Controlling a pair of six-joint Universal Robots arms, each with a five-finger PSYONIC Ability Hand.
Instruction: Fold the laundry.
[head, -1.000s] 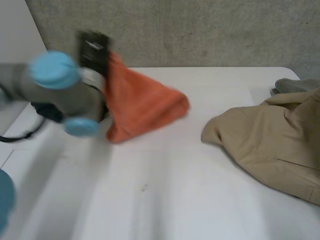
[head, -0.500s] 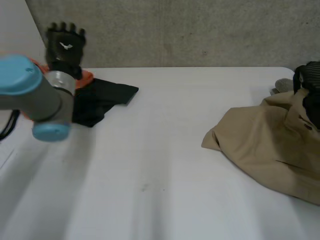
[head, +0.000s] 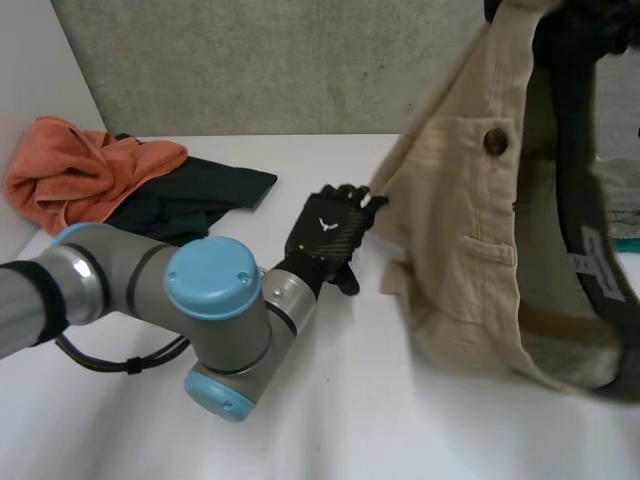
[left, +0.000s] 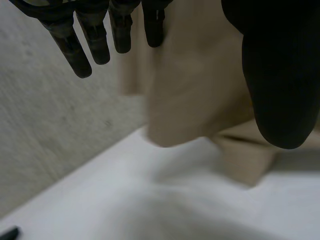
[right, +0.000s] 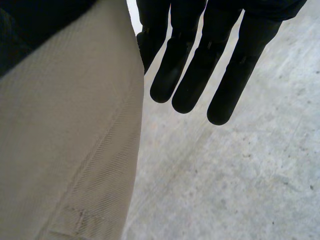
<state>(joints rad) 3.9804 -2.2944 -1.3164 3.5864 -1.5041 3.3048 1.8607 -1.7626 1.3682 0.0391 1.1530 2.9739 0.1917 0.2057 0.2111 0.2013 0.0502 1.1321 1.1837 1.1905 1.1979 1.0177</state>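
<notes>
The left robot hand (head: 325, 238) had swung right across the tabletop (head: 340, 420). Half a second before it stood over by the far left corner; now it reached out with fingers (left: 90, 45) straight and thumb held wide, gripping nothing, its tips just at the hanging edge of the beige garment (head: 470, 270). The right robot hand (right: 192, 70) had changed more. It had only just come to the garment then, and now it had hoisted the thing well up, the cloth seemingly nipped between thumb and nearest finger while the other fingers stayed straight. So the garment no longer lay heaped at the right; it hung in the air, button and pocket showing, only its lower end resting on the tabletop. Behind the left arm the orange cloth (head: 80, 170) lay bunched beside a dark cloth (head: 195, 200) (done with, I'd guess). A fresh piece had been started, I judged, and the left hand needed to catch that free edge before it could be spread flat.
</notes>
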